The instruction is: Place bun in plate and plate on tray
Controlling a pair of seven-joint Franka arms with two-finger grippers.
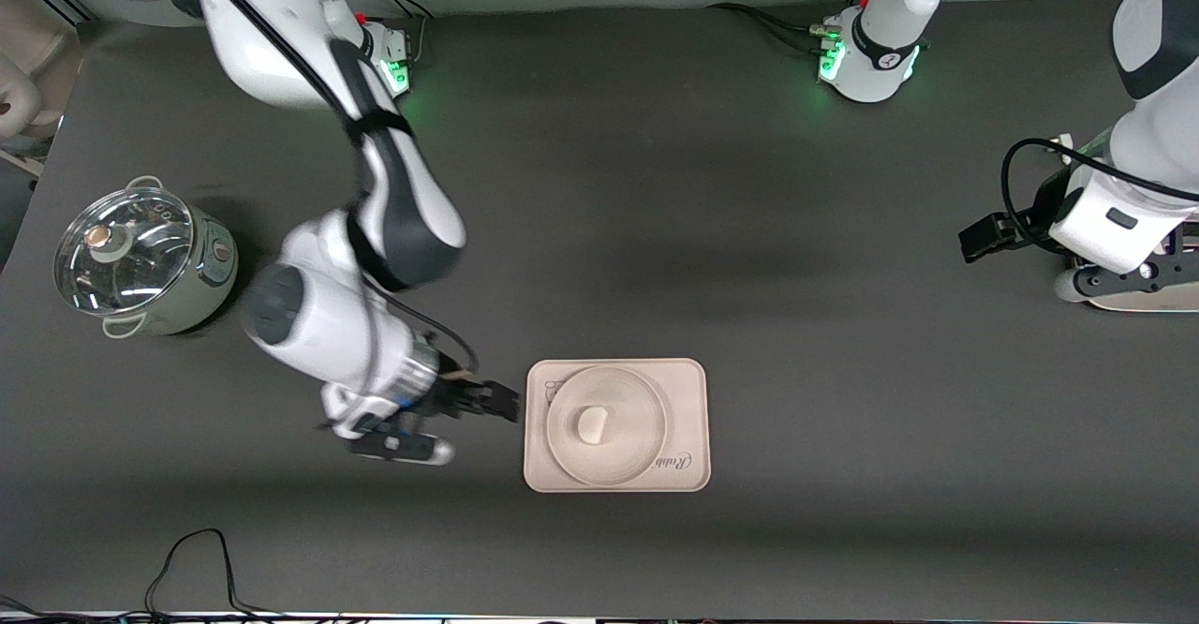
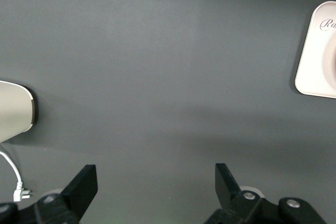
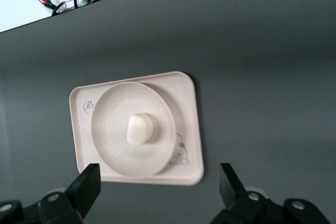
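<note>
The off-white bun (image 1: 593, 423) lies in the middle of the round cream plate (image 1: 637, 455). The plate stands on the pink-beige tray (image 1: 690, 380), which lies near the table's front. All three also show in the right wrist view: bun (image 3: 139, 129), plate (image 3: 110, 129), tray (image 3: 189, 108). My right gripper (image 1: 501, 405) is open and empty, just beside the tray's edge toward the right arm's end; in its wrist view (image 3: 159, 184) the jaws stand wide apart. My left gripper (image 1: 976, 240) is open and empty (image 2: 155, 182), waiting near the left arm's end. A tray corner (image 2: 315, 61) shows there.
A pale green pot with a glass lid (image 1: 140, 263) stands toward the right arm's end of the table. Cables (image 1: 192, 563) lie at the table's front edge. A white rounded object (image 2: 16, 111) and a white cable show in the left wrist view.
</note>
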